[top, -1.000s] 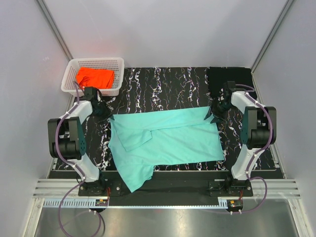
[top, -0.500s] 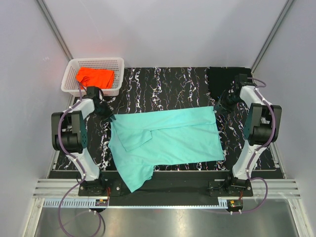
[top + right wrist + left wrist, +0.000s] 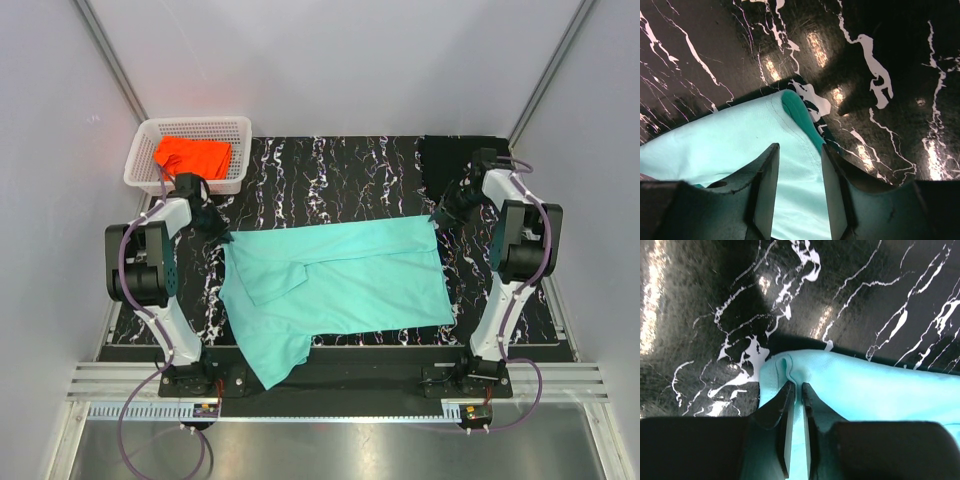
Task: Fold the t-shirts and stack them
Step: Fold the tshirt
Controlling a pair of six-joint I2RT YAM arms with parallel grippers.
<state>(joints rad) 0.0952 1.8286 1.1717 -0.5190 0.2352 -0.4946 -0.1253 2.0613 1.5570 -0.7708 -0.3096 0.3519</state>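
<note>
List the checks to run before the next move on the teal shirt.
1. Left end effector clamped on the mint-teal t-shirt at its far-left corner: ok, cloth puckers between nearly shut jaws.
2. Right end effector gripping the far-right corner: not ok, jaws open astride the cloth.
3. Shirt fully on the table: not ok, its near-left part overhangs the near edge.
4. Orange t-shirt out of the way: ok, in the basket.
5. Black t-shirt clear of the right end effector: cannot tell, it lies close behind.
</note>
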